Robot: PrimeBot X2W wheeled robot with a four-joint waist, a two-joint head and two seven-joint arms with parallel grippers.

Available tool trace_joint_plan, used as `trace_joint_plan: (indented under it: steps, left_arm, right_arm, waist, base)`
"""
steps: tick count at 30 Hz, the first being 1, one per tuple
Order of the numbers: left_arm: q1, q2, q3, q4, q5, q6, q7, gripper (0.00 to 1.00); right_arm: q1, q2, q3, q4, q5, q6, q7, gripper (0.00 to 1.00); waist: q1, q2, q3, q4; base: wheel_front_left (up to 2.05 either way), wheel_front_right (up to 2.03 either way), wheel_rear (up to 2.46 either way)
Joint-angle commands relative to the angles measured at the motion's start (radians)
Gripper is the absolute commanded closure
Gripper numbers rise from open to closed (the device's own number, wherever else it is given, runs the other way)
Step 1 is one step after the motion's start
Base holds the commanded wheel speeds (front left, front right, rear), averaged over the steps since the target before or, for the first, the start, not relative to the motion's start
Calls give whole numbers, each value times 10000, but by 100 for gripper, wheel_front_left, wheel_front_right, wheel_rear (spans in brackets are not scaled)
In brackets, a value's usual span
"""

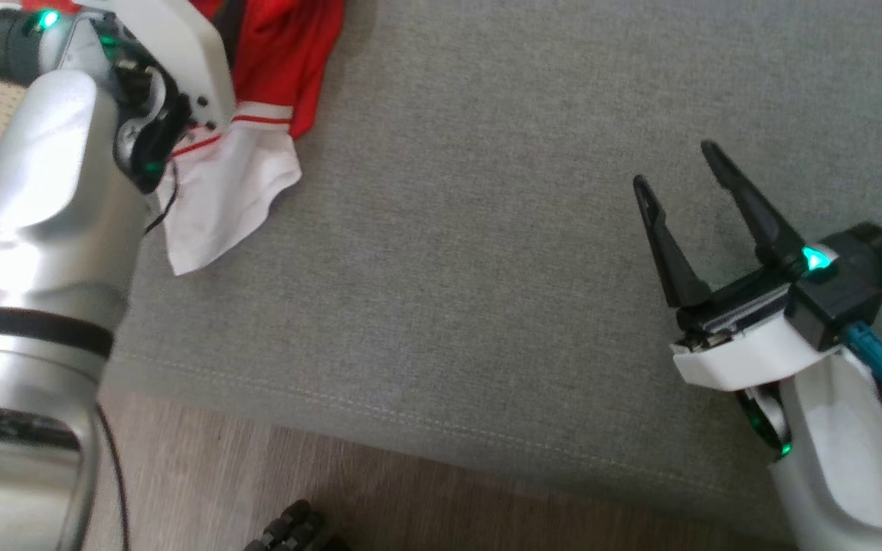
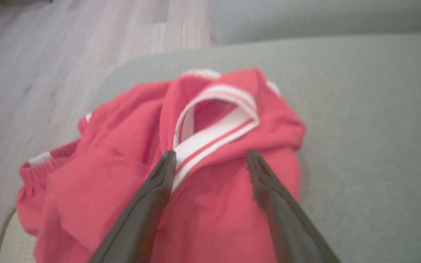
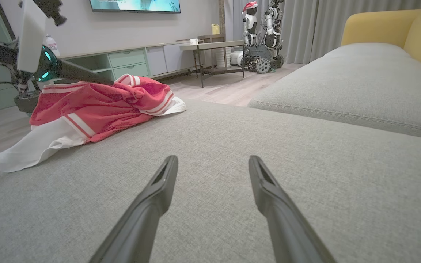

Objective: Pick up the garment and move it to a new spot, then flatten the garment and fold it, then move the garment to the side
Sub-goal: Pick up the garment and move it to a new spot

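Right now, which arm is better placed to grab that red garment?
Left, probably. The left claw, open, hangs right over the crumpled garment; the right claw, also open, sits above bare cushion, well away from it.

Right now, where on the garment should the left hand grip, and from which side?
Probably the raised fold by the white band of the garment, coming straight ahead along the open left hand: that ridge stands up off the cushion just ahead of its fingers, so they can close across it.
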Motion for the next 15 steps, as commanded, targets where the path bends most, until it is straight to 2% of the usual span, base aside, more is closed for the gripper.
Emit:
trace_joint_plan:
  steps: [1, 5, 12, 13, 14, 15]
  left_arm:
    - [-426, 827, -75, 113, -103, 16, 356, 0]
    - [-799, 1081, -595, 946, -544, 15, 682, 0]
    - [-773, 967, -1233, 1506, -1746, 15, 784, 0]
    - [-754, 989, -1405, 1458, -1842, 15, 682, 8]
    - [-743, 1030, -1592, 1379, -1917, 14, 524, 70]
    - [-745, 1102, -1820, 1292, -1929, 14, 309, 100]
  right_arm:
    - [-81, -60, 266, -405, 125, 71, -93, 0]
    - [-191, -258, 378, -556, 188, 71, -93, 0]
    - [-313, -415, 333, -671, 231, 71, -93, 0]
    - [-324, -407, 330, -663, 236, 71, -93, 0]
    - [-335, -397, 323, -653, 244, 71, -93, 0]
    - [-346, -384, 313, -640, 252, 71, -93, 0]
  waist:
    - [-1, 1, 222, -145]
    - [-1, 1, 499, -265]
    - [-1, 1, 732, -303]
    - [-1, 1, 726, -303]
    - [-1, 1, 718, -297]
    - [-1, 1, 703, -287]
  base:
    - [0, 0, 0]
    - [0, 0, 0]
    - [0, 0, 0]
    - [0, 0, 0]
    - [0, 0, 0]
    - [0, 0, 0]
